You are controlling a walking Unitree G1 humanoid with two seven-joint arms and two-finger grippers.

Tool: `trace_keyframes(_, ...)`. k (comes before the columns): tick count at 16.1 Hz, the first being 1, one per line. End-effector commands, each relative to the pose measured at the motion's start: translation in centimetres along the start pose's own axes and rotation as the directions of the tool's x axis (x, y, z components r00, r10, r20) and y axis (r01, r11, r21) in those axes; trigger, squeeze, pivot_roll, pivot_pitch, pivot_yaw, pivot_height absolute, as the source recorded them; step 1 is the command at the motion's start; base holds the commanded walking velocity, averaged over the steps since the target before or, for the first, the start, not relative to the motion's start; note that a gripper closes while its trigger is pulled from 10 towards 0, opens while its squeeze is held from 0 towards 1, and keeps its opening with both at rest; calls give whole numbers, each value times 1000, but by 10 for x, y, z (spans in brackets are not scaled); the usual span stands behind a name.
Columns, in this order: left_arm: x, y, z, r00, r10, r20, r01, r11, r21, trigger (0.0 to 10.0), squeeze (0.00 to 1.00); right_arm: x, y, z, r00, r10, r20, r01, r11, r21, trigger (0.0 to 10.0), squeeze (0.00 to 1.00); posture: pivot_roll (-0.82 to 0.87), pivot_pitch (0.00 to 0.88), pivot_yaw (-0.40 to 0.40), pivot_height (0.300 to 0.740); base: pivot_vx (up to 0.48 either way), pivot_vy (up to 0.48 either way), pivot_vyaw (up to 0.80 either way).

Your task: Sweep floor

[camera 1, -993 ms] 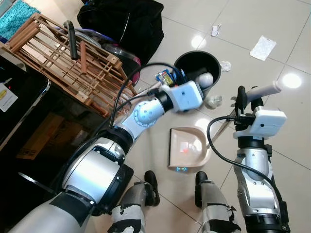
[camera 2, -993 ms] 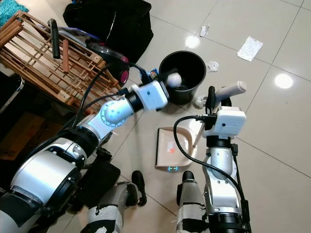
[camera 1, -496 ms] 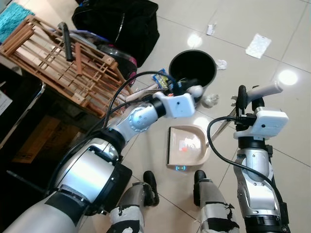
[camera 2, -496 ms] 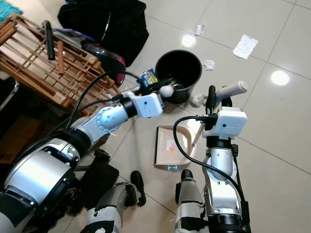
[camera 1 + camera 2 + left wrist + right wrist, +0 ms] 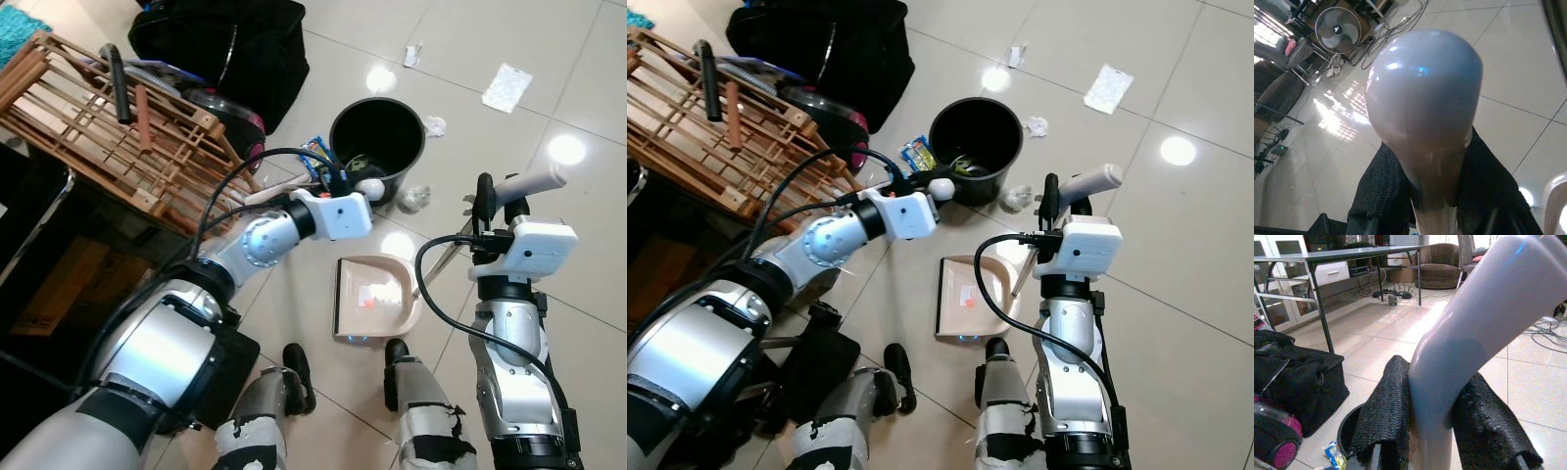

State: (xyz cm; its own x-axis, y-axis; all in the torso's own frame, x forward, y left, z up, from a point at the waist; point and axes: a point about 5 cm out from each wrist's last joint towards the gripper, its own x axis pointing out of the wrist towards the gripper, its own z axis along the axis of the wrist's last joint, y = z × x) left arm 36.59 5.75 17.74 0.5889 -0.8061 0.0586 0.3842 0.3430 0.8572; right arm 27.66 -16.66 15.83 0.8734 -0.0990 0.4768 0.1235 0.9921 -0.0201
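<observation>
A: Nearest item?
B: Dustpan [image 5: 377, 299] on the floor [image 5: 598, 284]; right tool [image 5: 487, 201] clamps its handle [image 5: 529, 182]. Pan label unreadable.
A: Farther?
B: Left tool [image 5: 345, 183] grips the brush handle [image 5: 370, 186] beside the black bin [image 5: 377, 127]; bristles hidden.

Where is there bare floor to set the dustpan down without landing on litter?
Bare tile lies to the right of the right tool and beyond the black bin, between the paper scraps. It is crowded between the bin, the dustpan, the wad and the left tool, and by the wooden rack.
</observation>
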Motion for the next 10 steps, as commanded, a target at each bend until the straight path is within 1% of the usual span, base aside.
trace_keyframes(1,-27,6,-26,992,-43,-116,44,999,9,10000,0,-2,3,4,1000,7,13,-7,1000,6,10000,0,-103,433,158,740,0,0,0)
trace_keyframes(2,-33,8,-29,991,-55,-119,50,998,-44,10000,0,-3,3,4,1000,6,11,-6,1000,6,10000,0,-100,430,159,740,0,0,0)
trace_keyframes(3,-35,9,-30,991,-65,-118,56,995,-78,10000,0,-3,3,3,1000,6,10,-6,1000,6,10000,0,-98,428,158,740,0,0,0)
trace_keyframes(5,-40,17,-34,992,-40,-119,18,984,-180,10000,0,-4,4,2,1000,8,6,-8,1000,7,10000,0,-89,421,155,740,0,0,0)
trace_keyframes(6,-41,27,-34,992,17,-126,-39,985,-169,10000,0,-4,4,1,1000,9,5,-9,1000,8,10000,0,-85,411,151,740,0,0,0)
trace_keyframes(7,-41,31,-34,990,39,-132,-61,985,-161,10000,0,-4,4,1,1000,10,5,-10,1000,8,10000,0,-85,411,151,740,0,0,0)
trace_keyframes(8,-42,38,-35,985,88,-146,-109,984,-142,10000,0,-3,3,1,1000,11,6,-11,1000,9,10000,0,-83,403,144,740,0,0,0)
trace_keyframes(9,-42,44,-35,982,105,-154,-125,984,-124,10000,0,-1,4,1,1000,15,9,-15,1000,10,10000,0,-83,391,140,740,0,0,0)
trace_keyframes(10,-42,46,-35,982,106,-155,-125,984,-123,10000,0,0,4,1,1000,16,9,-16,1000,10,10000,0,-83,391,140,740,0,0,0)
